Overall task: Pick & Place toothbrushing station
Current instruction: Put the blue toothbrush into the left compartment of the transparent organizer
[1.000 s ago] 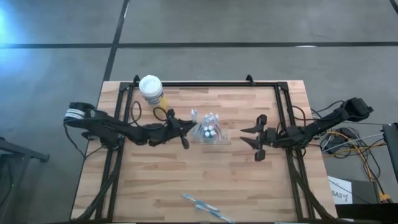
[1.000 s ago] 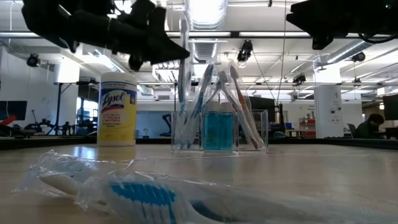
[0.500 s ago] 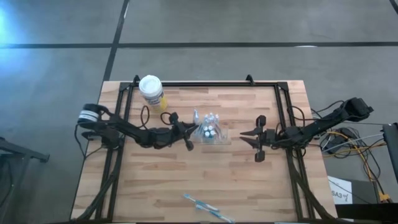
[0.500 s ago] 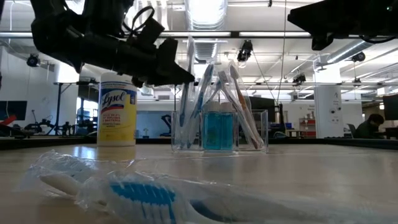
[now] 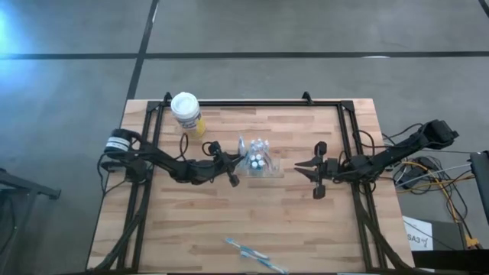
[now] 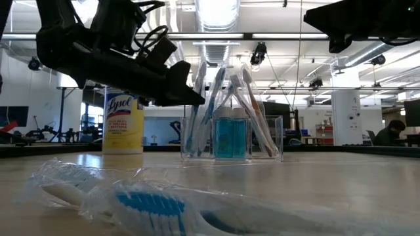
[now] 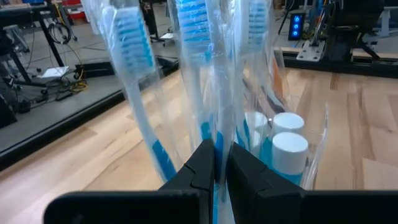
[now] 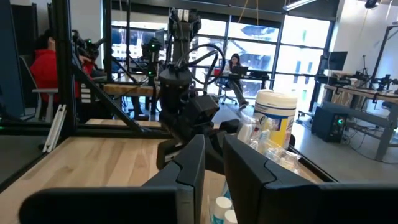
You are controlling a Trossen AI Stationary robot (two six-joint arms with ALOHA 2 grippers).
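a: left tool, state and position?

b: its fingers are drawn narrow, nearly together, with a thin wrapped toothbrush handle running up through the slit between them. i judge it pinched on that brush, though the contact itself is partly hidden

a: where does the task's thing lie from it?

b: the clear holder stands directly ahead of the left tool, touching or just beside its tips. the brushes stand near upright, leaning, so their long axis runs upward across the tool's reach. white tube caps sit just beyond the tips, inside the holder

a: the right tool?

b: narrow too, a slim gap showing between its fingers, nothing in it. it hangs on the holder's far side, apart from it. the left arm is clearly nearer

a: anything else?

b: two wrapped toothbrushes lie flat at the near table edge, well behind both tools. a yellow canister stands beside the left arm, not involved
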